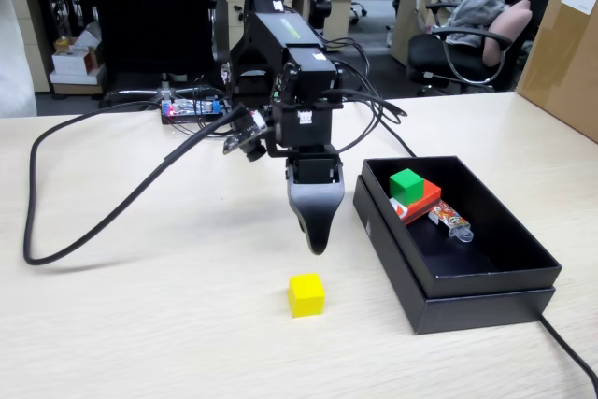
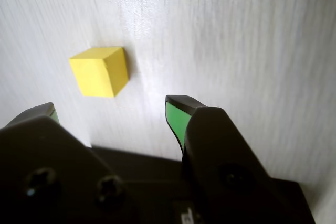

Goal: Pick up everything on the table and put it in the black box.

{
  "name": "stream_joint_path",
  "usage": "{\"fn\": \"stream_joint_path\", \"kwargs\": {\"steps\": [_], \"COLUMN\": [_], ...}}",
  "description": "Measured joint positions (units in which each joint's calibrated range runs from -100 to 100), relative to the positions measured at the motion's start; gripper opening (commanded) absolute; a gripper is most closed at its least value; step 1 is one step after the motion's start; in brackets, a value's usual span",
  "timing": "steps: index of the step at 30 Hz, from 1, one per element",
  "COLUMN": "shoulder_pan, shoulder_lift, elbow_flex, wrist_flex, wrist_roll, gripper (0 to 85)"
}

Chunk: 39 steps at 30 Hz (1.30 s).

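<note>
Tool: your tool hangs above the worktop, pointing down, jaws spread wide with nothing between them; the wrist view shows bare wood grain in the gap and green pads on the inner faces.
Yellow cube: there it is, the yellow cube sits alone on the worktop, just in front of and below your tool tip in the fixed view. In the wrist view the cube lies ahead of the jaws, nearer the left one, not touching either.
Black box: the black box sits on the worktop to the right of your tool in the fixed view, close beside it.
Green cube: the green cube is in the box at its far left corner, resting on the red block.
Packet: a small orange-patterned packet lies in the box just right of the red block.
Cables: black cables trail across the worktop on the left.
</note>
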Motion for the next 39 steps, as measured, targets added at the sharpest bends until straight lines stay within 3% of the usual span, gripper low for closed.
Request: {"fn": "stream_joint_path", "kwargs": {"steps": [5, 23, 28, 35, 36, 39], "shoulder_pan": [-1.3, -1.2, -1.0, -1.0, -1.0, -1.0], "shoulder_lift": [11.8, 25.1, 25.8, 25.8, 25.8, 25.8], "elbow_flex": [9.9, 18.7, 19.0, 19.0, 19.0, 18.9], "wrist_flex": [-0.1, -0.1, 0.0, 0.1, 0.1, 0.1], "wrist_roll": [-1.1, -2.5, -3.0, -3.1, -3.1, -3.2], "gripper": [41.5, 40.8, 29.1, 22.5, 16.9, 10.9]}}
